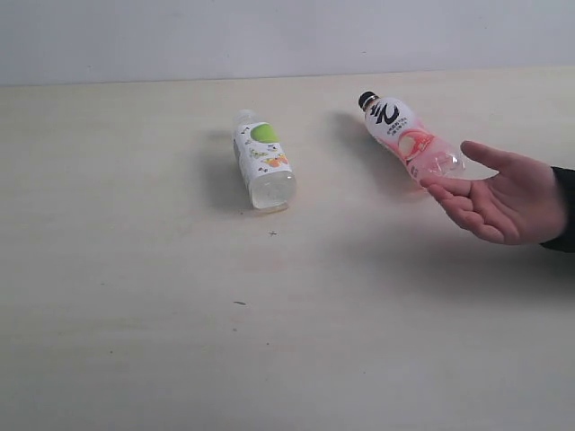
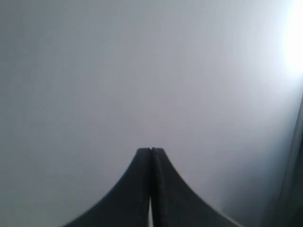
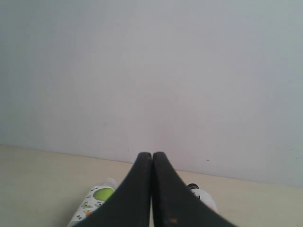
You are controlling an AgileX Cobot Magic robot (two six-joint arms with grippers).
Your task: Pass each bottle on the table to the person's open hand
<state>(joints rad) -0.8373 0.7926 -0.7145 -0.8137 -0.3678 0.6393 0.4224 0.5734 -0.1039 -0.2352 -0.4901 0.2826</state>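
Tabletop [image 1: 135, 341]: pale beige wood grain, fills most of the exterior view. A plain whitish wall [image 1: 269, 36] runs along its far edge.

Person's open hand [image 1: 499, 202]: comes in from the right edge of the exterior view, palm up, thumb spread, dark sleeve at the wrist. A soft shadow lies on the tabletop under it.

Pink bottle [image 1: 409, 139]: lies on its side on the right half of the tabletop, black cap towards the far wall, clear base towards the hand. The base sits right at the fingertips and thumb; whether they touch cannot be told.

Green-label bottle [image 1: 262, 166]: lies on its side near the middle of the tabletop, white cap towards the far wall, base towards the camera. Left of the pink bottle and well apart from it.

Left fingers [image 2: 137, 189]: pressed flat together, tip to tip, nothing between them. Only a blank grey surface, a glare patch and a dark shape at the right edge lie beyond.

Right fingers [image 3: 135, 189]: also closed on each other, empty. Beyond them are the wall, the tabletop and both bottles, each partly hidden behind the fingers.

A few dark specks [image 1: 272, 233] lie on the tabletop nearer the camera than the green-label bottle
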